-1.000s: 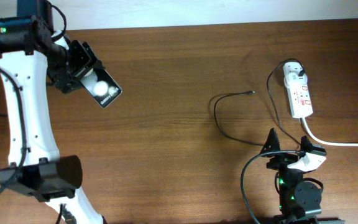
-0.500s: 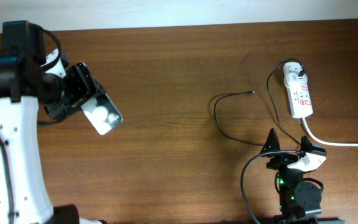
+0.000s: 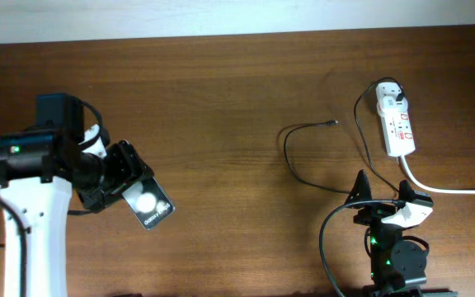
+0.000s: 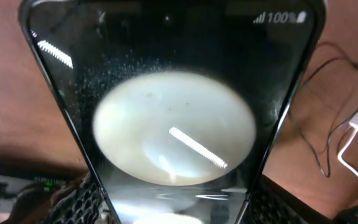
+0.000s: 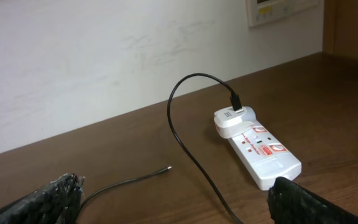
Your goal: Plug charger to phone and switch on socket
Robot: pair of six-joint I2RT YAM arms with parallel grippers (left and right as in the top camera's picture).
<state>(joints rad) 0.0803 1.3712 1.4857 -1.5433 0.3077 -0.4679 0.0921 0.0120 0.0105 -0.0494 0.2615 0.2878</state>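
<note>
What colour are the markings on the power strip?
Red, on the white socket; clearest in the right wrist view.

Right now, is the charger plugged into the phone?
No, the charger lies on the table, tip bare, far from the phone in the left gripper.

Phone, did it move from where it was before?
Yes. The phone moved down the overhead view, away from the table's far edge, while the socket stayed put.
</note>
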